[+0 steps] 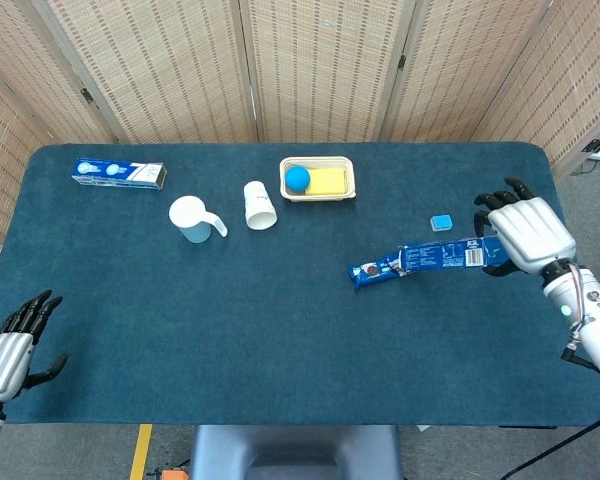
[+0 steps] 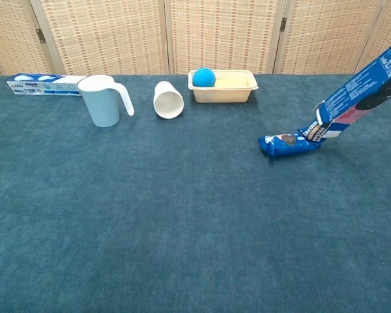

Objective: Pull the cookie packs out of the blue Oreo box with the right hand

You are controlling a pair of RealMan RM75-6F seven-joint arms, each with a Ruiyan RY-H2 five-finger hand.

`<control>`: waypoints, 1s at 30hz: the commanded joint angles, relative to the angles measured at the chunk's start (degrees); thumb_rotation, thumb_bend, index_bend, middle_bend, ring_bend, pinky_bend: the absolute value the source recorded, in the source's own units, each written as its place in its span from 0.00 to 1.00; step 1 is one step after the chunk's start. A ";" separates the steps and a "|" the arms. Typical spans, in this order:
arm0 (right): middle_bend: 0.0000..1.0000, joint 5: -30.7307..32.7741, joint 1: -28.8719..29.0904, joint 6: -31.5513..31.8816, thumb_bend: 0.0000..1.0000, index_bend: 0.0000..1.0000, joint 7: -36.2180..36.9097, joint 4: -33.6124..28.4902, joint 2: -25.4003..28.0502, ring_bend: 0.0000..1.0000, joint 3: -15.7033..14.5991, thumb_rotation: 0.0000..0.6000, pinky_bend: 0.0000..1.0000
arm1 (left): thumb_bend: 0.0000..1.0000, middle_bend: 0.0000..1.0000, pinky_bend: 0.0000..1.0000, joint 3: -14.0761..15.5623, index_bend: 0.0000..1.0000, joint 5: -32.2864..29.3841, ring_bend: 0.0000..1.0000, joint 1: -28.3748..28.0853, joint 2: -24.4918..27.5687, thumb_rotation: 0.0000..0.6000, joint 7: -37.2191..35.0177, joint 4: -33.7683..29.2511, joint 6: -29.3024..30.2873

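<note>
My right hand [image 1: 523,234] grips the closed end of the blue Oreo box [image 1: 448,256] at the table's right side and holds it tilted, open end down toward the left. In the chest view the box [image 2: 362,83] slants up out of the frame's right edge, and the hand itself is out of that view. A blue cookie pack [image 1: 374,270] lies on the cloth, sliding out of the box's open mouth; the chest view shows the pack [image 2: 288,143] mostly out. My left hand [image 1: 10,345] rests open at the table's near left corner, holding nothing.
A small blue object [image 1: 441,222] lies just behind the box. At the back stand a tray [image 1: 340,189] holding a blue ball [image 1: 297,178], a tipped white cup [image 1: 259,204], a pale blue jug [image 1: 191,219] and a toothpaste box [image 1: 119,173].
</note>
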 commanded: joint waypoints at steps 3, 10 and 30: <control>0.23 -2.50 -2.43 0.67 0.13 0.58 6.11 -1.50 3.86 0.19 0.89 1.00 0.06 | 0.36 0.01 0.18 0.05 0.00 -0.44 0.08 -0.40 -0.04 1.00 0.46 -0.19 -0.83; 0.23 -8.35 -5.50 2.44 0.13 0.58 16.53 -2.20 8.22 0.19 2.14 1.00 0.06 | 0.36 0.01 0.18 0.06 0.00 -0.83 0.09 -0.67 -0.12 1.00 0.92 -0.33 -1.36; 0.23 -29.54 -12.31 21.29 0.13 0.58 45.39 17.82 -21.16 0.20 -3.24 1.00 0.06 | 0.36 0.01 0.18 -0.11 0.00 -1.66 0.09 -1.38 0.26 1.00 -0.89 0.06 -2.72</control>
